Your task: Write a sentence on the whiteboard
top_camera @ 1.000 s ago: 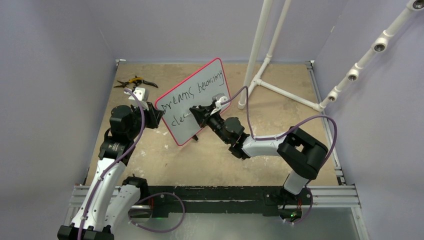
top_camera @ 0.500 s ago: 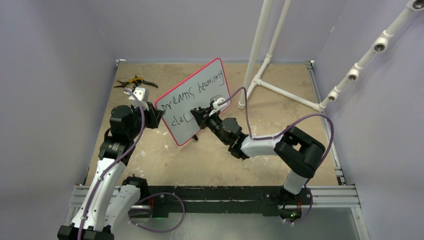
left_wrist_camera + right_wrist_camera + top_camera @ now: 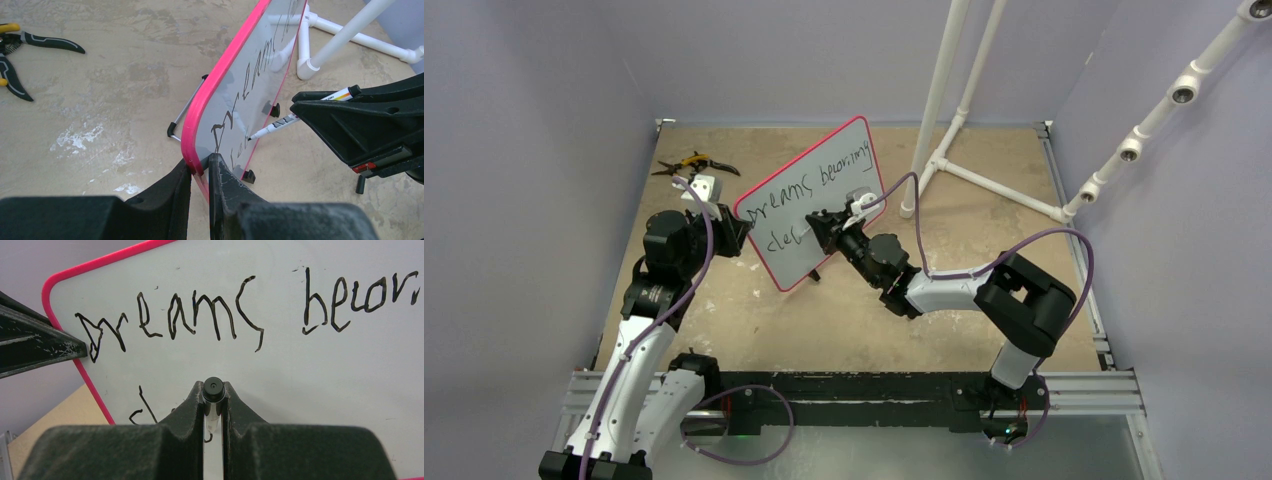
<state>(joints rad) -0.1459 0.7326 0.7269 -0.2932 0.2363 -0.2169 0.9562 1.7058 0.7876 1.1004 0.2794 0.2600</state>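
The whiteboard (image 3: pixel 839 140) stands tilted on the table, white with a pink rim (image 3: pixel 220 75). My left gripper (image 3: pixel 736 232) (image 3: pixel 200 162) is shut on its left edge. The sentence (image 3: pixel 814 185) (image 3: pixel 170 322) reads "dreams becom..." on the top line, and a few letters of a second line (image 3: pixel 140 410) show below it. My right gripper (image 3: pixel 821 224) (image 3: pixel 214 390) is shut on a black-tipped white marker (image 3: pixel 280 123) (image 3: pixel 213 389). The marker's tip touches the board's face at that second line. My right fingers hide most of the lower writing in the right wrist view.
Yellow-and-black pliers (image 3: pixel 692 163) (image 3: pixel 20 45) lie at the table's far left. A white pipe frame (image 3: pixel 944 150) (image 3: pixel 350 40) stands just behind and right of the board. The board's wire stand with black feet (image 3: pixel 182 117) props it from behind. Purple walls enclose the table.
The right gripper has made small shifts with the marker against the board's second line, which has gained a stroke. The left arm and the board have stayed put.
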